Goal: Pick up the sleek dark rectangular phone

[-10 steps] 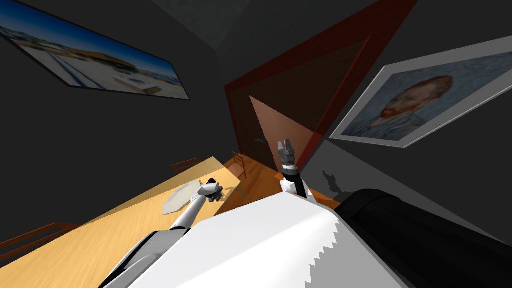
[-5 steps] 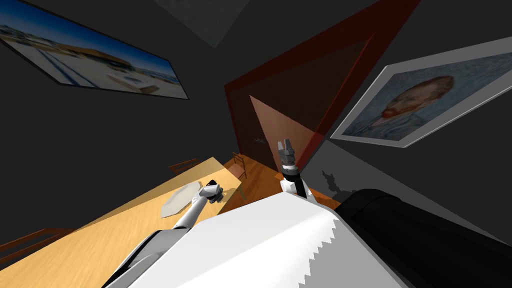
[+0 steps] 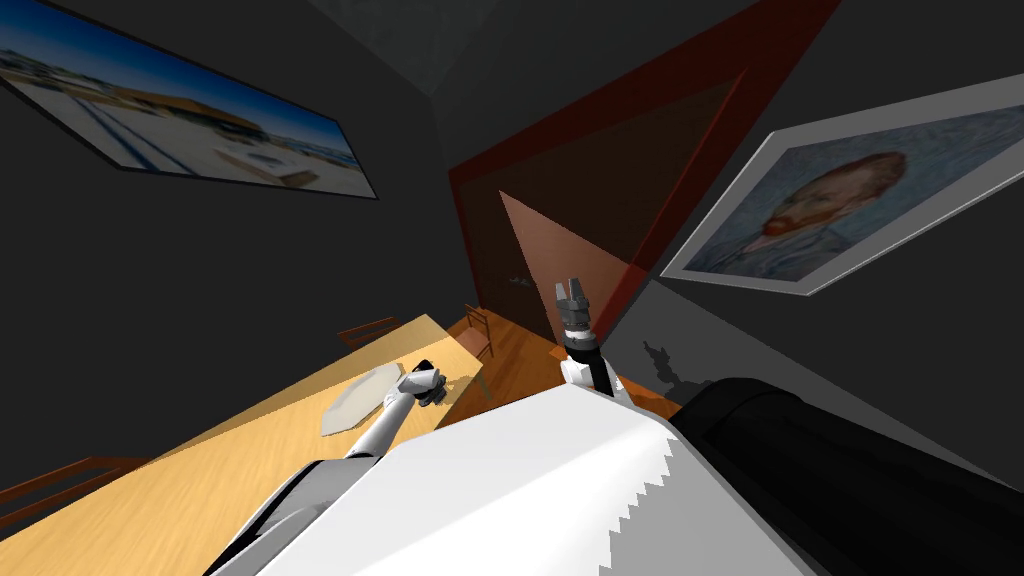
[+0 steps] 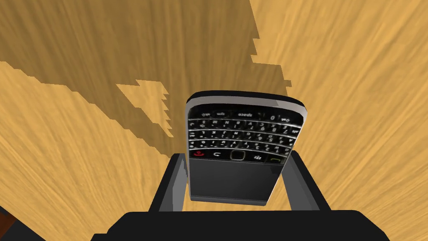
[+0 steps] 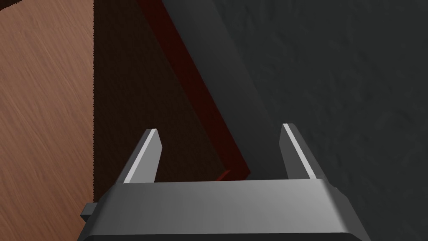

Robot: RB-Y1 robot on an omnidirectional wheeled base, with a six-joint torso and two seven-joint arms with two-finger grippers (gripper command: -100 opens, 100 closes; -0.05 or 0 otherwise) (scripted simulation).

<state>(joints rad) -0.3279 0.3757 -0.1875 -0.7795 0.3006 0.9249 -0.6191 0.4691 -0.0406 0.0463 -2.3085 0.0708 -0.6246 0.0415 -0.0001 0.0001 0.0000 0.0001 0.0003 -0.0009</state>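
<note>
— Between the 2 fingers [image 4: 177,184] of the left gripper [image 4: 236,155] sits the phone [image 4: 240,146], keypad end pointing away, over the table [image 4: 355,104], just right of the plate [image 3: 352,400]. Is the grip sound?

— The jaws look closed against its long sides, at the screen half. I'd lift straight and slowly, keeping it level so it can't slip out. The right gripper [image 5: 220,127] hangs wide open and empty, off to the right.
</note>
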